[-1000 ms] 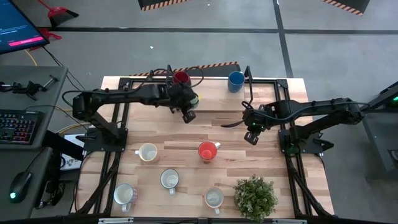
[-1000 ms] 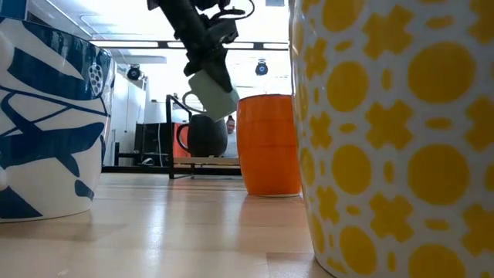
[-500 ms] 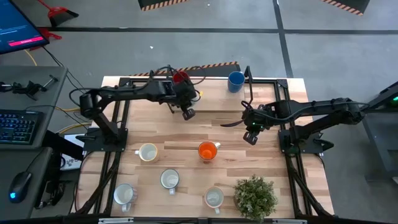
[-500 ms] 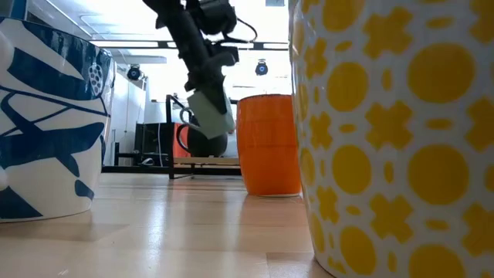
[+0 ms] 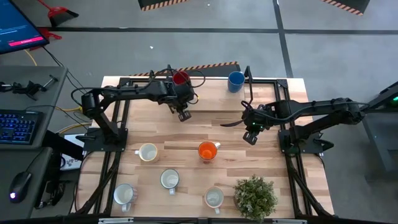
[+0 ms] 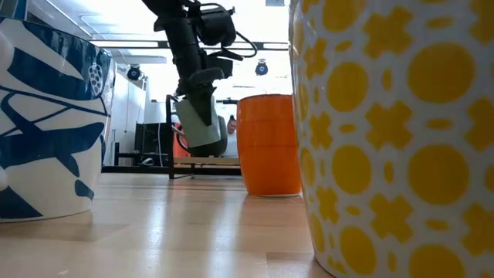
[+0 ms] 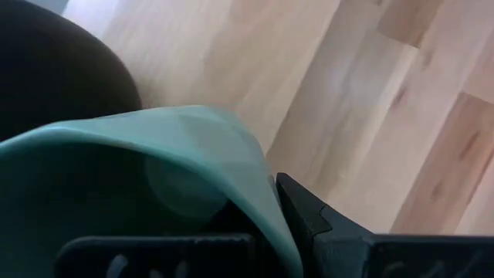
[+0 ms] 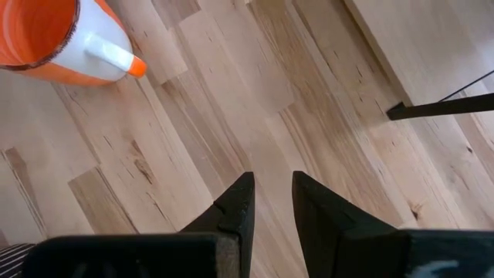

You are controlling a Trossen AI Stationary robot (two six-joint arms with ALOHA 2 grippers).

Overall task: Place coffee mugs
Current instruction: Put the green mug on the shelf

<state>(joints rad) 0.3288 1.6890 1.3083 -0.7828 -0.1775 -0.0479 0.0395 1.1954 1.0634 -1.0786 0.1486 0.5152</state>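
The left tool (image 5: 184,114) has carried the teal mug (image 7: 154,193), clamped, toward the red mug (image 5: 181,78).

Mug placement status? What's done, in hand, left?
Done: dark red mug and blue mug stand along the far edge. In hand: left gripper carries the teal mug near the red one. Left: orange mug and four white mugs at the near side. Right gripper waits empty.
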